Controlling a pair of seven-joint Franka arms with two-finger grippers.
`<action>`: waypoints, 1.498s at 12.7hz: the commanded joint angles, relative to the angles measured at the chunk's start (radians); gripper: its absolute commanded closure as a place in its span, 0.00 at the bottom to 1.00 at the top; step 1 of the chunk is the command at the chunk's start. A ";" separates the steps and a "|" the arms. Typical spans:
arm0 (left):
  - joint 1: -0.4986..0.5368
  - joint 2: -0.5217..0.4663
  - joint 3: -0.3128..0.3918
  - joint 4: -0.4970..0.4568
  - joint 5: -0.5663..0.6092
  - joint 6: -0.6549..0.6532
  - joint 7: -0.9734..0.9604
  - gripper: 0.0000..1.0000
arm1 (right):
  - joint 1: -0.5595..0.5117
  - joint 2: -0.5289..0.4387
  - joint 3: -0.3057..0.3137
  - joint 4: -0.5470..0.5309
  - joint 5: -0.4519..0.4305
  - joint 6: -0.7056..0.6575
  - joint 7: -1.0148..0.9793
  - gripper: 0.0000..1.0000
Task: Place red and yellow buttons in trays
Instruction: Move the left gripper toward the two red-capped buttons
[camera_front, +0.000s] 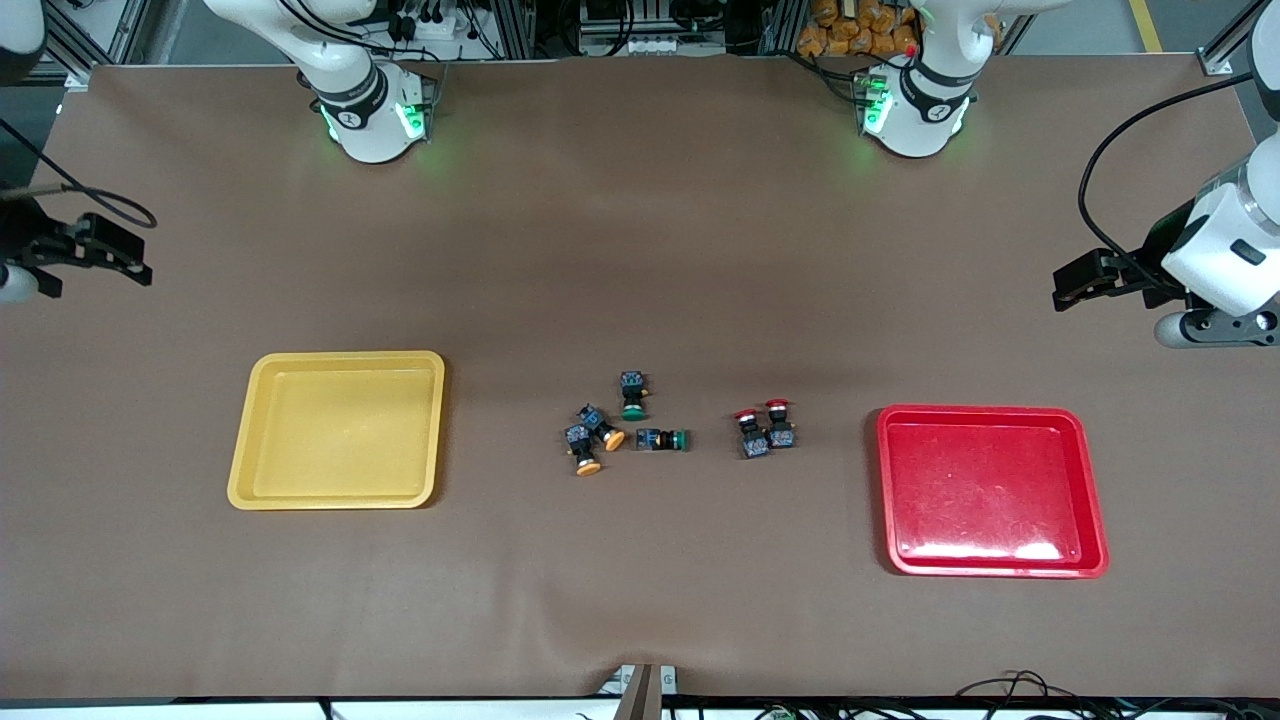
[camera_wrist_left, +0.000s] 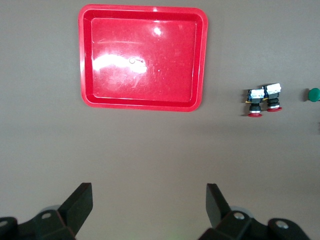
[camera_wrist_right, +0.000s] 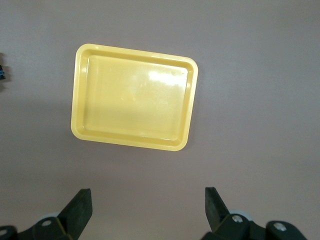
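Six buttons of the task lie on the table near its middle, between the two trays. The two red buttons (camera_front: 764, 428) lie side by side, touching or nearly so, toward the left arm's end; their long axes run roughly from the front edge to the edge with the bases, red caps toward the bases, blue-grey backs toward the front camera. The two yellow buttons (camera_front: 590, 440) lie close together toward the right arm's end. One has its orange cap pointing toward the front edge; the other is tilted, its cap toward the front edge and the left arm's end. Two green buttons (camera_front: 647, 418) lie just beside them: one with its cap toward the front edge, one lying crosswise with its cap toward the left arm's end.

The red tray (camera_front: 992, 490) sits toward the left arm's end, the yellow tray (camera_front: 338, 429) toward the right arm's end; both are bare inside.

The left gripper (camera_front: 1075, 285) hangs over the table's edge at the left arm's end, fingers (camera_wrist_left: 79, 202) spread wide and holding nothing; in its wrist view the red tray and the red buttons lie well apart from the fingers. The right gripper (camera_front: 120, 255) hangs over the opposite end, fingers (camera_wrist_right: 80, 206) likewise spread and empty, the yellow tray well apart from them.

The table is covered by a plain brown mat (camera_front: 640, 250), creased near the front edge. Frames, cables and equipment stand past the arm bases.
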 joint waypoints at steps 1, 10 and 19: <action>-0.004 -0.005 0.001 0.004 -0.003 0.005 -0.008 0.00 | 0.003 0.020 0.000 0.033 -0.001 -0.013 0.004 0.00; -0.031 0.088 -0.005 0.005 -0.015 0.074 -0.029 0.00 | -0.003 0.025 -0.002 0.034 0.112 -0.018 0.013 0.00; -0.197 0.287 -0.005 0.010 -0.018 0.259 -0.264 0.00 | 0.000 0.025 -0.002 0.033 0.112 -0.022 0.011 0.00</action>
